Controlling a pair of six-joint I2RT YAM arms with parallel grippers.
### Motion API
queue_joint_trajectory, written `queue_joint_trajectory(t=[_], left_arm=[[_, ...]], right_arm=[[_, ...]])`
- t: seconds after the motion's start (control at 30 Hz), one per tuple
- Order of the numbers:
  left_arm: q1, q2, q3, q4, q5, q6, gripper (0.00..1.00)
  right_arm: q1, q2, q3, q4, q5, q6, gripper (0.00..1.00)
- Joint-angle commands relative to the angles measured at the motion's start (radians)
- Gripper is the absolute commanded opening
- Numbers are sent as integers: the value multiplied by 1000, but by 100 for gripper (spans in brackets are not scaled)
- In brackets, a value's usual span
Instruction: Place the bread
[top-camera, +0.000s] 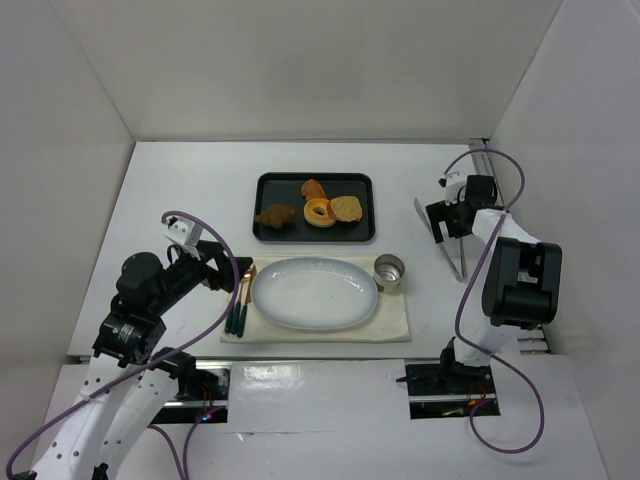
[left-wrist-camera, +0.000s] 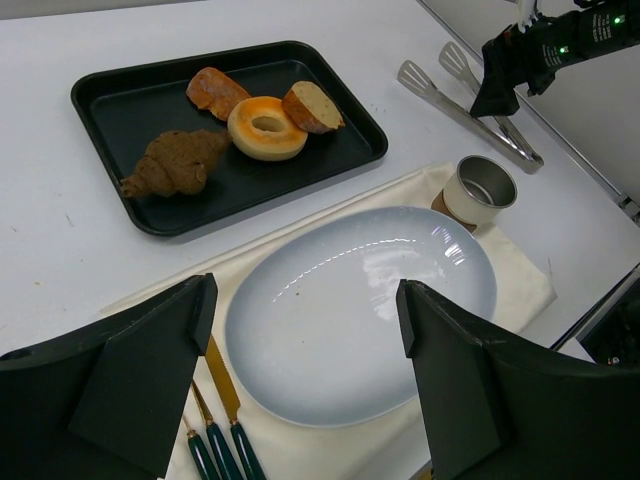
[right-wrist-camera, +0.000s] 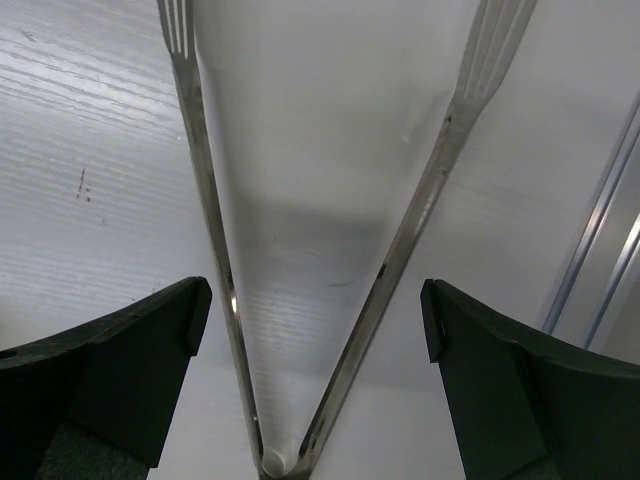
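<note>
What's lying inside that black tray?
A lumpy brown pastry, an orange ring doughnut, the bread and a reddish roll. The tray floor beneath them is bare.

— Are the tongs (right-wrist-camera: 218, 250) showing whole to the right wrist?
— No, their tips are running off the top edge. And the left gripper (left-wrist-camera: 305, 300) is covering part of the cutlery (left-wrist-camera: 240, 450).

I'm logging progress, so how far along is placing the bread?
Nothing done yet: the bread lies on the black tray and the plate is bare. In hand: the open right gripper straddles the tongs, not yet closed on them. Remaining: probably grasping the tongs, lifting the bread, setting it down.
</note>
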Motion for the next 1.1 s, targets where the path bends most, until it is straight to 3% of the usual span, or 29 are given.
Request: queue_joint_trajectory(t=[0.0, 0.53, 1.07], left_arm=[[-2, -12, 3, 50, 21, -16, 90], [-2, -12, 3, 50, 21, -16, 90], [-2, -21, 3, 50, 21, -7, 90]], right_arm=[[-26, -22, -2, -7, -9, -15, 100], [-84, -34, 7, -93, -201, -55, 100], [-93, -34, -43, -114, -192, -83, 100]])
